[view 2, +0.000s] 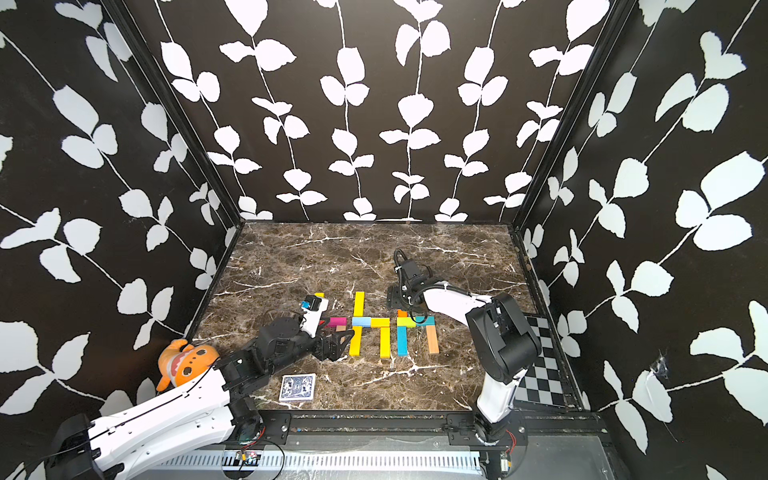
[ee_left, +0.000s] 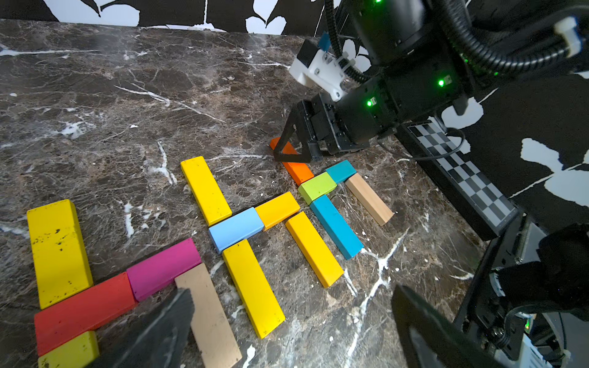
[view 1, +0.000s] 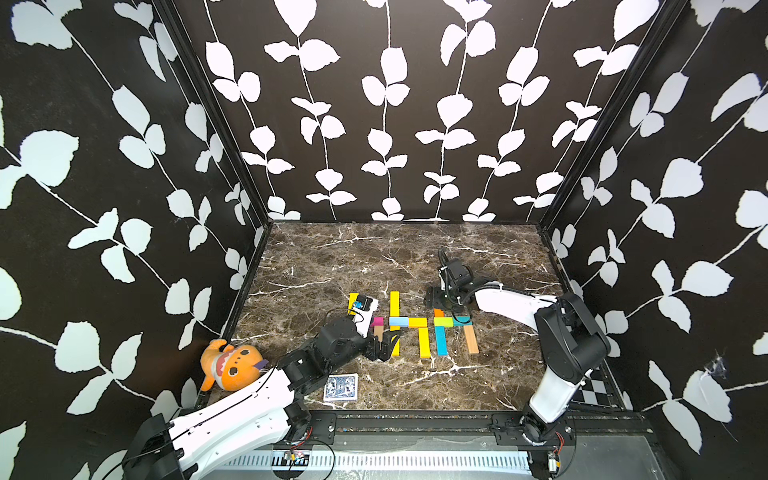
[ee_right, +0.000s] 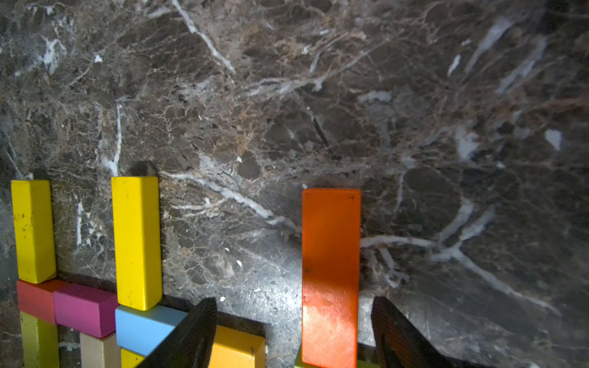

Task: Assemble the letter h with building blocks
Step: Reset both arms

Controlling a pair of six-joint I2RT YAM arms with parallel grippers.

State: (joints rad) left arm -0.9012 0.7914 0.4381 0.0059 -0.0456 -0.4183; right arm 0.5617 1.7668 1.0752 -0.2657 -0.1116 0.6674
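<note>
Bearing building blocks (view 1: 417, 322), the marble tabletop (view 1: 374, 257) meets 3 leaf-patterned walls (view 1: 386, 104).

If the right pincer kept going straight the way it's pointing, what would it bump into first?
Probably the orange block: it lies between the jaws of the open right pincer, along their line. The pincer tilts down, so its tips might touch the table first; depth is unclear.
</note>
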